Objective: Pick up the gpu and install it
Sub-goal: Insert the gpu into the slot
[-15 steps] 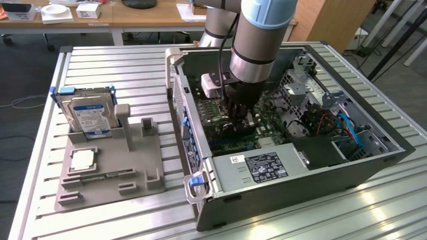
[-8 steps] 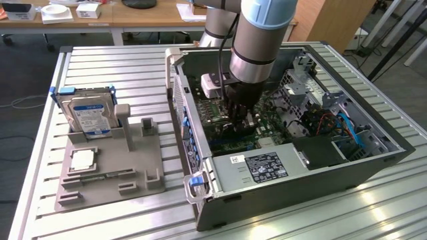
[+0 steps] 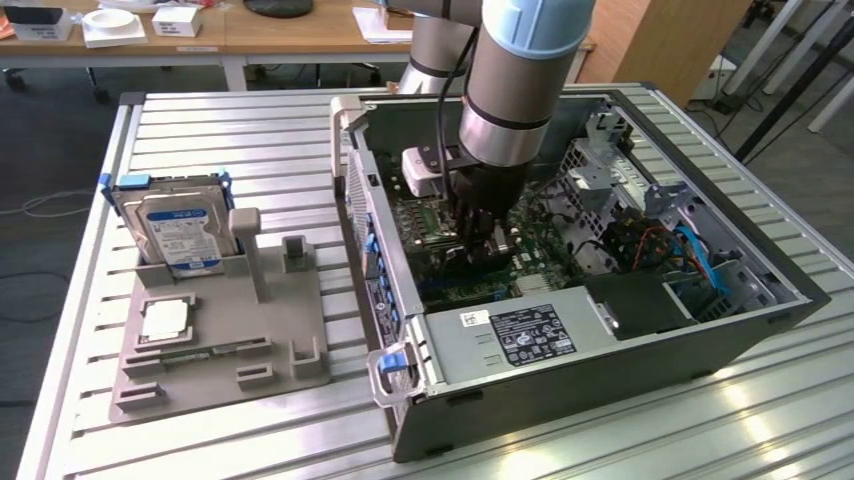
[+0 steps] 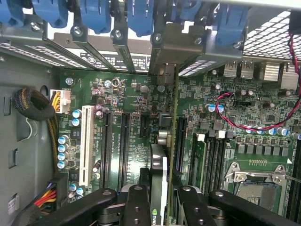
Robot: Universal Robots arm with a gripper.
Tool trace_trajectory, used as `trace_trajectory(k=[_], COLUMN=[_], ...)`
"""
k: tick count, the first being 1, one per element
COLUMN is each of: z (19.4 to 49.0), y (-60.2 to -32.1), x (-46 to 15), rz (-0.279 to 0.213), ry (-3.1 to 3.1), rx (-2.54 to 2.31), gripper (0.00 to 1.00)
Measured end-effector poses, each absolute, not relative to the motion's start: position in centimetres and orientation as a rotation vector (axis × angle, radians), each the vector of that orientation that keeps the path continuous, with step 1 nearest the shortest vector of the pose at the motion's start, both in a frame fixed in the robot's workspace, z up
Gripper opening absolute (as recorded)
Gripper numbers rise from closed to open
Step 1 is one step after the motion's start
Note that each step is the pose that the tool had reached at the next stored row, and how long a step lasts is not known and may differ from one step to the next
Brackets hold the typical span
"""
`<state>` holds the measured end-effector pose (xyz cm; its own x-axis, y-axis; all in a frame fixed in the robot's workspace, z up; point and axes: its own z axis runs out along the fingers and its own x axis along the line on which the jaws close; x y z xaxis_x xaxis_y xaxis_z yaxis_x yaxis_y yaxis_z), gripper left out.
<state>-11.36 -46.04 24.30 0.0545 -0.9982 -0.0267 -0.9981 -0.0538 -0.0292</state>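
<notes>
The hand [image 4: 162, 200] grips the gpu [image 4: 160, 174] edge-on inside the open computer case [image 3: 747, 330], over the slots at the board's [image 4: 131, 141] six o'clock, so I'd keep the card upright, its bracket lined up with the rear opening, and press evenly

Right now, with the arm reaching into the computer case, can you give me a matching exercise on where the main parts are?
Things:
1. graphics card
2. hard drive
3. power supply

Places:
A. standing in the grey holder on the table, outside the case
B. clamped on edge between the fingers of the gripper, over the motherboard
C. lying inside the case at its near edge, black label up

Pairs: 1-B, 2-A, 3-C
</notes>
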Motion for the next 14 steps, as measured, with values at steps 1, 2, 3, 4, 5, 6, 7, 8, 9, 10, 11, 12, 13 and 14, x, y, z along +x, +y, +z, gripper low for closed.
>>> trace_trajectory(k=[1, 2, 3, 4, 5, 6, 7, 8, 9, 10, 11, 12, 13, 14], z=[24.29, 24.29, 24.29, 24.29, 24.29, 24.29, 24.29, 24.29, 24.28, 24.28, 24.28, 24.28, 24.28, 24.28], y=[-46.04, -46.04, -46.05, -46.06, -46.06, -46.06, -46.06, -46.06, -46.06, -46.06, -46.06, -46.06, -46.06, -46.06], x=[-11.37, -11.38, -11.39, -11.40, -11.41, -11.41, -11.41, -11.41, -11.42, -11.42, -11.42, -11.42, -11.42, -11.42], rz=[-0.001, -0.001, -0.001, -0.001, -0.001, -0.001, -0.001, -0.001, -0.001, -0.001, -0.001, -0.001, -0.001, -0.001], ry=[2.133, 2.133, 2.133, 2.133, 2.133, 2.133, 2.133, 2.133, 2.133, 2.133, 2.133, 2.133, 2.133, 2.133], rx=[-2.252, -2.252, -2.252, -2.252, -2.252, -2.252, -2.252, -2.252, -2.252, -2.252, -2.252, -2.252, -2.252, -2.252], gripper=[0.27, 0.27, 0.27, 0.27, 0.27, 0.27, 0.27, 0.27, 0.27, 0.27, 0.27, 0.27, 0.27, 0.27])
